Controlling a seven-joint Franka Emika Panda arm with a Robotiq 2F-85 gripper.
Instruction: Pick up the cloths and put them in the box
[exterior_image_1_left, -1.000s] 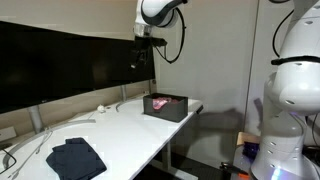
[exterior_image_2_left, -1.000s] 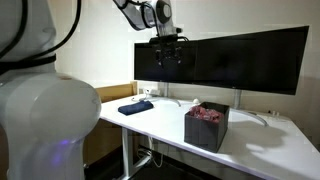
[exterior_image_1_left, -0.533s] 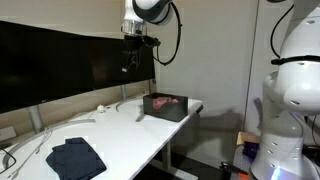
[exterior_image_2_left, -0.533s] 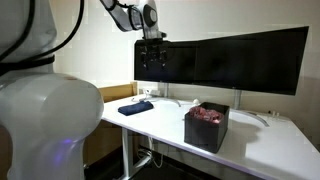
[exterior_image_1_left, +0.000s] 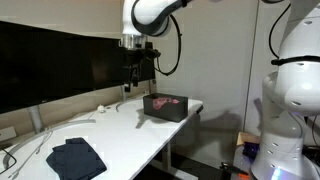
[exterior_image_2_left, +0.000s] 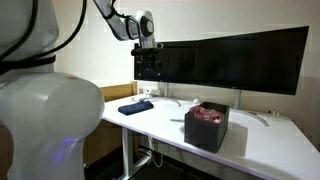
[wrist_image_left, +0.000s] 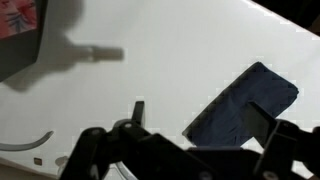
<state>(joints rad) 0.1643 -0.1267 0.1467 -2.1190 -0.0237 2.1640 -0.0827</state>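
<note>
The box (exterior_image_1_left: 163, 110) is a small dark bin on the white table, with the pink-red floral cloth (exterior_image_1_left: 168, 101) lying inside it; both also show in an exterior view, the box (exterior_image_2_left: 206, 134) and the pink cloth (exterior_image_2_left: 207, 114). The dark navy cloth (exterior_image_1_left: 75, 157) lies flat on the table, apart from the box, and also shows in an exterior view (exterior_image_2_left: 135, 107). My gripper (exterior_image_1_left: 135, 76) (exterior_image_2_left: 146, 72) hangs high above the table between box and navy cloth. In the wrist view the gripper (wrist_image_left: 200, 118) is open and empty, above the navy cloth (wrist_image_left: 245, 100); the box corner (wrist_image_left: 22, 55) is at top left.
Large black monitors (exterior_image_1_left: 60, 65) stand along the back of the table (exterior_image_1_left: 130, 135). Thin white cables (exterior_image_1_left: 105, 108) lie near them. A white robot body (exterior_image_1_left: 290, 100) stands beside the table, and it fills the foreground (exterior_image_2_left: 45, 125) in one exterior view.
My arm has swung away from above the box toward the navy cloth's side and dropped a little. The cloths and box have not moved.
</note>
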